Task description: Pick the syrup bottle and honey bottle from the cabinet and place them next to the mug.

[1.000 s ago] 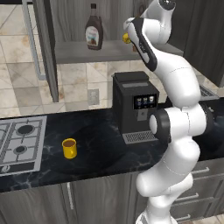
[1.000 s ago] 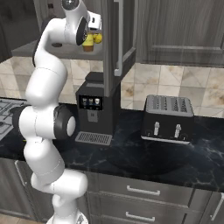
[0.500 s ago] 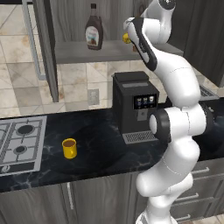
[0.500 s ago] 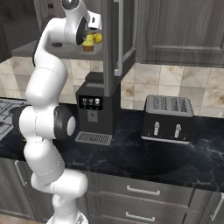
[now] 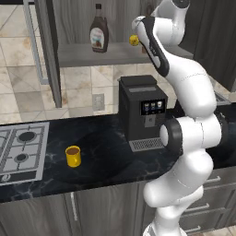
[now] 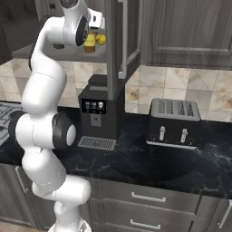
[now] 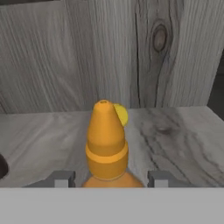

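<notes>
The honey bottle (image 7: pixel 106 144), amber with an orange pointed cap, is held just above the cabinet's grey shelf (image 7: pixel 179 140) between my fingertips (image 7: pixel 63 178). My gripper (image 7: pixel 110 178) is closed, one finger on each side of the bottle. The same bottle (image 6: pixel 90 43) shows beside my hand in the right base view. To its left on the shelf (image 5: pixel 83 53) stands the dark brown syrup bottle (image 5: pixel 97 30), upright and well apart from the hand. The yellow mug (image 5: pixel 73 156) sits on the black counter below, right of the stove.
A small yellow ball (image 7: pixel 121 114) lies just behind the honey bottle, near the cabinet's wooden back wall. A black coffee machine (image 5: pixel 140 113) stands under the shelf, a stove (image 5: pixel 20 150) at the left, a toaster (image 6: pixel 174 122) at the right. An open cabinet door (image 6: pixel 120 41) hangs beside my arm.
</notes>
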